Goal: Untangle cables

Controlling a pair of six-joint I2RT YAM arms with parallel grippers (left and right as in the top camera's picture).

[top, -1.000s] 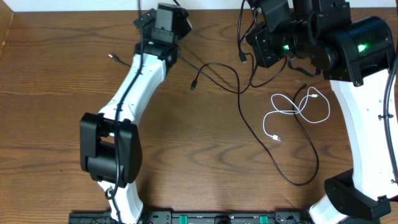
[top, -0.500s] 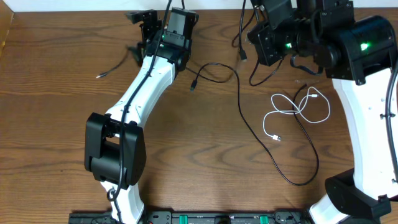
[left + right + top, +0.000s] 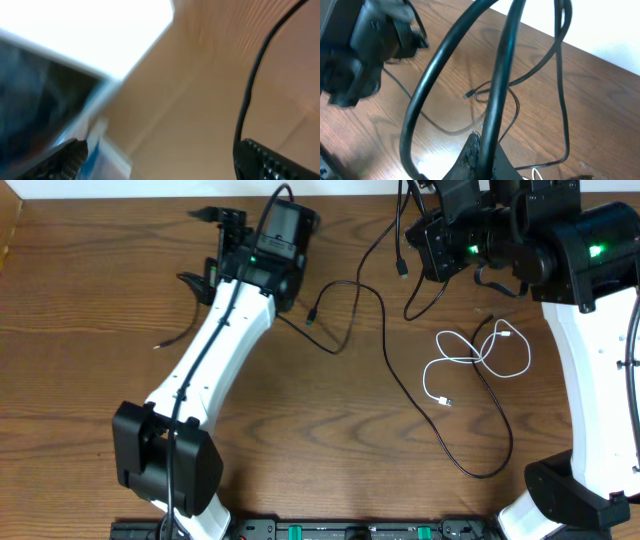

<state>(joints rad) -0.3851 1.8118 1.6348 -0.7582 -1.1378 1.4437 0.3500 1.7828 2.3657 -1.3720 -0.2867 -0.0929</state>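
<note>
Currently, black cable (image 3: 501, 75) gripped.
Right jaws clamp it above the surface (image 3: 300, 440); left jaws apart; white cable (image 3: 470, 359) lies loose.

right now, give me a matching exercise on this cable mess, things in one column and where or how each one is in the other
Things:
1. white cable
2. left fingers
3. right fingers
4. loose black plug end

States and places:
a. shut on a black cable
b. spread wide apart
c. lying in loops on the table beside the right arm
d. lying on the wood between the two arms

Pairs: 1-c, 2-b, 3-a, 4-d
</note>
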